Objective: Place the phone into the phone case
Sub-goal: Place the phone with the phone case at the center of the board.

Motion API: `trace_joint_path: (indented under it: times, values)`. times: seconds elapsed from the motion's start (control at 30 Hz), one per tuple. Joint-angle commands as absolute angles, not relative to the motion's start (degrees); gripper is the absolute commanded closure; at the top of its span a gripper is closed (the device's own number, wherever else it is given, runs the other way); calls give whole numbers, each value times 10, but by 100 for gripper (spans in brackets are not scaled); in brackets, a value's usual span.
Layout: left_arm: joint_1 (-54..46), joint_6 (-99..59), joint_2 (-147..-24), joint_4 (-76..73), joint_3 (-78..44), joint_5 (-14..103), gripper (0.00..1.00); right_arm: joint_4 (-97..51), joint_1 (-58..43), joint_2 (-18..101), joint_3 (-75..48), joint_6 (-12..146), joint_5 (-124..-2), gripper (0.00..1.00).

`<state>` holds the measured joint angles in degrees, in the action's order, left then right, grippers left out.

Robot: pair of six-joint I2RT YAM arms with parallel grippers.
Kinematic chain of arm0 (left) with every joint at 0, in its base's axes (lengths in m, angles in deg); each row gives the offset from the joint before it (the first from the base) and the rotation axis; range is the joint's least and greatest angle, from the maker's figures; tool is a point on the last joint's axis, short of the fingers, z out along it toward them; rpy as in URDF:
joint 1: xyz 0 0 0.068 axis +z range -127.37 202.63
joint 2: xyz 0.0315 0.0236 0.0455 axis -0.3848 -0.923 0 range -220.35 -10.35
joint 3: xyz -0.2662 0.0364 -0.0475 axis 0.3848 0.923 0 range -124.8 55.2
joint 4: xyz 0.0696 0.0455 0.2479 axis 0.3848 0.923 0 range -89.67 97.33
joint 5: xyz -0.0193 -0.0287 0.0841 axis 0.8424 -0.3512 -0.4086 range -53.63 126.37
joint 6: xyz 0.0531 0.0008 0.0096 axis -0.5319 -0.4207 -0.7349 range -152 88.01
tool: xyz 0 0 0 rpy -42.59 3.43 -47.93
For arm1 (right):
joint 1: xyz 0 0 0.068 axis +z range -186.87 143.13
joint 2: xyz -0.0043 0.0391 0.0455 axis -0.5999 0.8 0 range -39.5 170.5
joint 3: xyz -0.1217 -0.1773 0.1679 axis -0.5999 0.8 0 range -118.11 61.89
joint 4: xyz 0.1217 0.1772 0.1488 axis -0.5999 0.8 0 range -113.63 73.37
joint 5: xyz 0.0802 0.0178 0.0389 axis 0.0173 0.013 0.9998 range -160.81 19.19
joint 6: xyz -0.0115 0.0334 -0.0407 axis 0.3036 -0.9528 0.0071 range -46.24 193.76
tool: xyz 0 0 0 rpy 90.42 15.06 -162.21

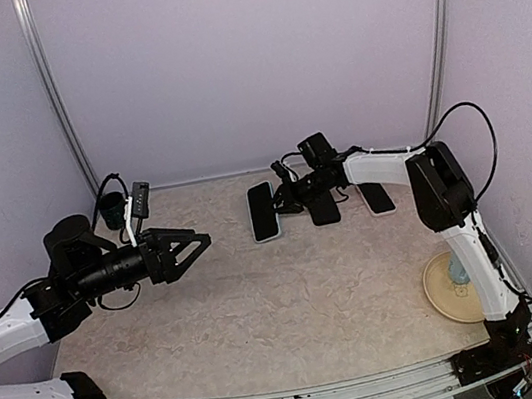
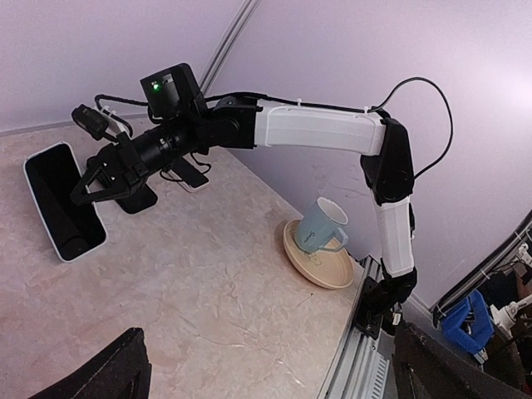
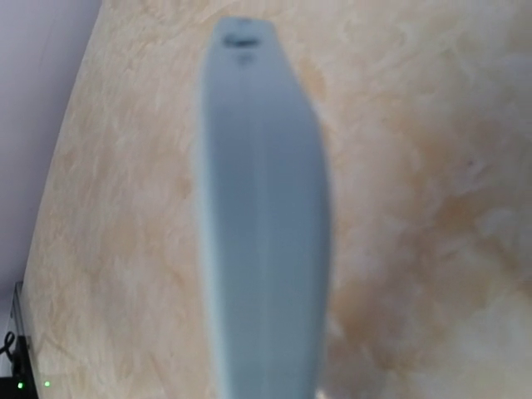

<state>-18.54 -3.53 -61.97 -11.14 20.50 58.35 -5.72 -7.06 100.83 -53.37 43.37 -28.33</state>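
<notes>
The phone case (image 1: 264, 210), pale-rimmed and dark inside, is held just above the far middle of the table. My right gripper (image 1: 282, 197) is shut on its right long edge. In the right wrist view the case (image 3: 262, 233) fills the middle as a blurred grey-blue edge, and my fingers are hidden. From the left wrist view the case (image 2: 62, 204) looks slightly tilted, with the right gripper (image 2: 93, 184) on it. A black slab that looks like the phone (image 1: 323, 210) lies flat just right of the case, under the right arm. My left gripper (image 1: 196, 249) hangs open above the left half of the table, holding nothing.
A second black slab (image 1: 377, 197) lies further right. A black cup (image 1: 111, 209) stands at the back left. A tan plate (image 1: 441, 295) with a pale blue mug (image 2: 322, 226) sits at the near right beside the right arm's base.
</notes>
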Motion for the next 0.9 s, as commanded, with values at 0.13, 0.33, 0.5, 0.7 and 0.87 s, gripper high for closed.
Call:
trace_joint_path:
  times: [0.13,0.33,0.5,0.7,0.87]
  values:
    - [-182,-32,-603,-114,213,575,1,-55,-82,1049,-617,425,-259,100]
    - [-182,-33,-600,-108,213,570,1,-51,-88,1076,-645,423,-258,100]
    - [-182,-33,-599,-107,213,567,1,-46,-91,1094,-664,425,-263,100]
    - [-182,-32,-602,-108,213,562,1,-39,-93,1116,-682,425,-259,100]
    - [-182,-32,-605,-112,214,560,1,-38,-94,1125,-686,426,-270,89]
